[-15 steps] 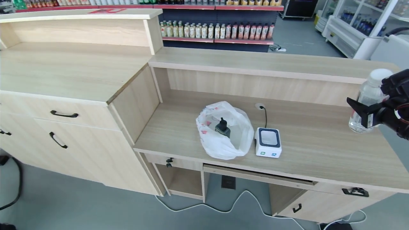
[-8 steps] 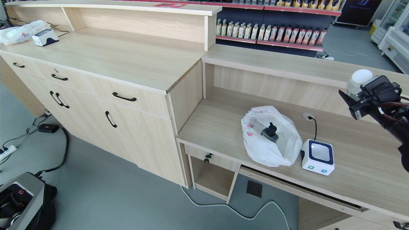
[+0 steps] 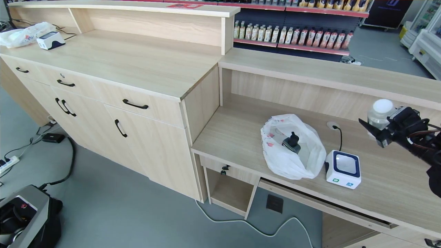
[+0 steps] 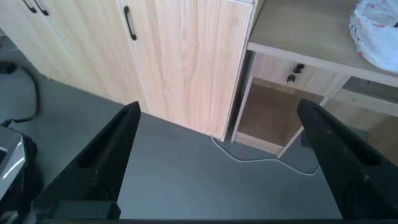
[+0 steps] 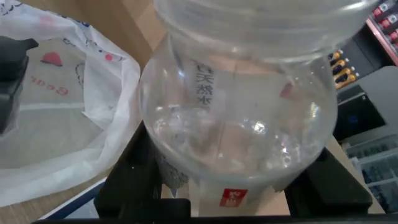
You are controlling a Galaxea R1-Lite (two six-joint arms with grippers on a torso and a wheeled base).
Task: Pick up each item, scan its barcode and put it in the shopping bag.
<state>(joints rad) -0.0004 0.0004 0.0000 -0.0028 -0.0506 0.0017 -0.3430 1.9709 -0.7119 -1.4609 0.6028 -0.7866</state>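
Clasping bottle [image 3: 381,106], right claw [image 3: 377,129] over counter [image 3: 396,174]

**Bag and scanner crowd the bench front; room lies to either side and above**

The shopping bag [image 3: 293,162] lies near the front edge of the lower bench [image 3: 237,134]. Its mouth gapes upward, and a dark bottle [image 3: 292,143] takes up its middle. The scanner [image 3: 343,168] stands just beside the bag, perhaps touching it, so no way through shows there. Its cable [image 3: 340,137] runs back across the wood behind.

On the robot's left, a bare strip of bench separates the bag from the tall cabinet's side panel [image 3: 203,100], which walls off that side. The raised ledge [image 3: 310,74] closes the far side.

Right of the scanner the wood lies bare. The water bottle [image 3: 379,112] hangs above it, clamped in the right fingers [image 3: 377,136].
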